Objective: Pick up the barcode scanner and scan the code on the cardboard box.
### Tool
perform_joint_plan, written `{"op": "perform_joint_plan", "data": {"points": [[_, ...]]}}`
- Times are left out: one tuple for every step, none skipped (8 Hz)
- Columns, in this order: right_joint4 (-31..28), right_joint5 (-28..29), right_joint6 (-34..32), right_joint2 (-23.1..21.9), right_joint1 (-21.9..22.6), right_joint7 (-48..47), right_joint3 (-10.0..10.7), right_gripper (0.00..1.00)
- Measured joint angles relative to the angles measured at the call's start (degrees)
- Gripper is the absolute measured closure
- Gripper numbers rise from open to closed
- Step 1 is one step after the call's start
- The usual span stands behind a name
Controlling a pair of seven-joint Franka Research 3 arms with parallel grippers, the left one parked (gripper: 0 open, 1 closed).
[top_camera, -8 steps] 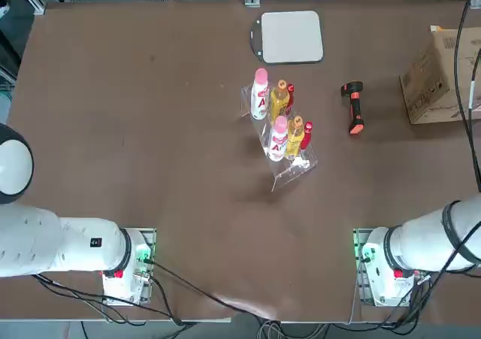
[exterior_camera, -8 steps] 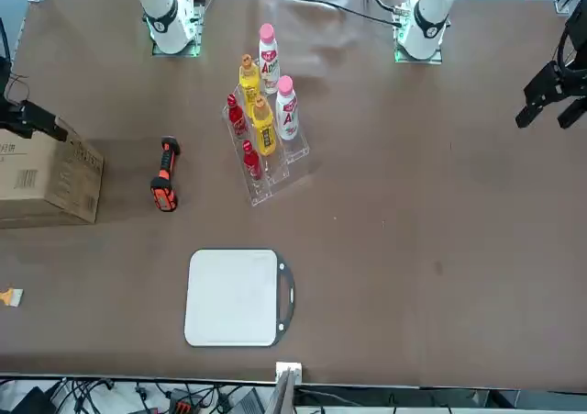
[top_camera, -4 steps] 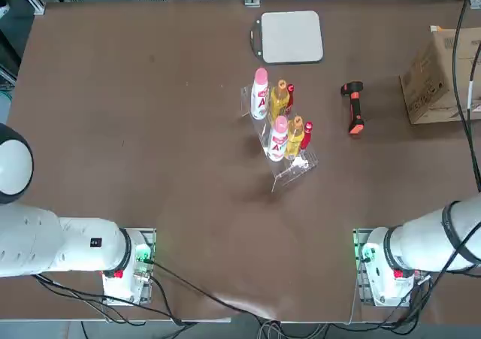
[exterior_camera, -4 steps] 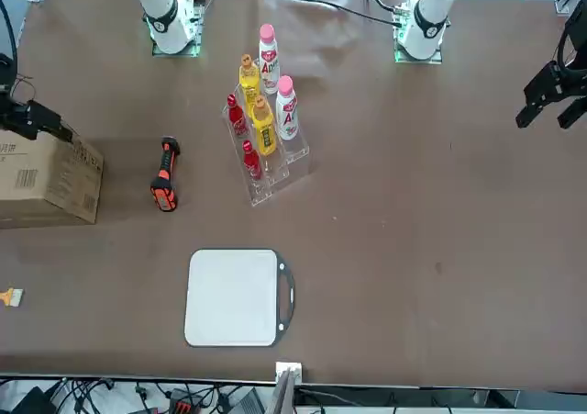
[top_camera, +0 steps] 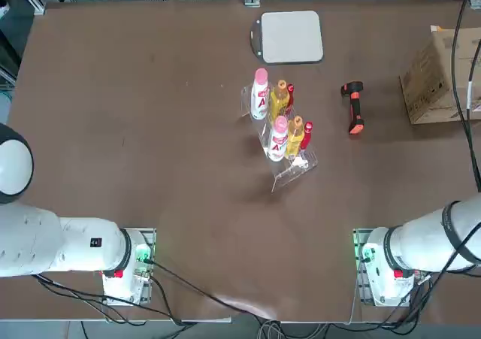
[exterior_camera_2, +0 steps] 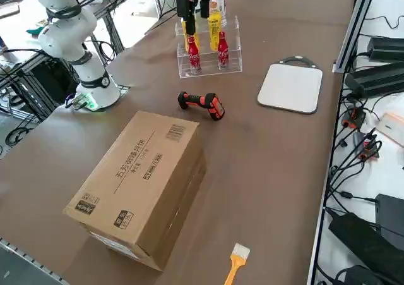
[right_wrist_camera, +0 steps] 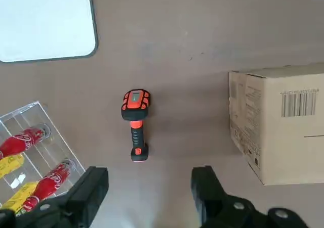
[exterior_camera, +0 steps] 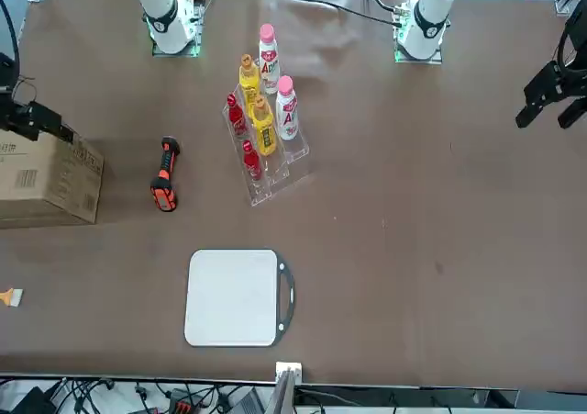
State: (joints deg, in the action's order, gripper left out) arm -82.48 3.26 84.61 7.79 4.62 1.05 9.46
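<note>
My right hand (right_wrist_camera: pixel 149 187) hangs high above the table (top_camera: pixel 150 128), fingers spread wide and holding nothing. The barcode scanner (right_wrist_camera: pixel 134 122) lies on its side just ahead of the fingertips, its long axis in line with the gap between them, handle end nearer me. The cardboard box (right_wrist_camera: pixel 281 119) sits close beside it, barcode label facing up.

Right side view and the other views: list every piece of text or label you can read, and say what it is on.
Brown corrugated cardboard box: a line of Chinese characters and a printed line beside it, too small to read.
Same box: barcode labels on top and on one end face, digits unreadable.
Pink-capped white bottles: a large red "A"; the rest too small.
Small red bottles: white script logo, unreadable.
Black and orange pistol-shaped barcode scanner: no text.
</note>
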Motion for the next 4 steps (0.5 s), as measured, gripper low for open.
{"op": "perform_joint_plan", "data": {"points": [[0.0,-1.2,0.0,0.0,0.1,0.0,0.0,0.0],[-0.1,-2.1,0.1,0.1,0.5,0.0,-0.1,0.0],[-0.1,-2.2,0.2,0.2,0.8,0.0,-0.1,0.0],[-0.1,-2.2,0.3,0.2,0.9,0.0,-0.1,0.0]]}}
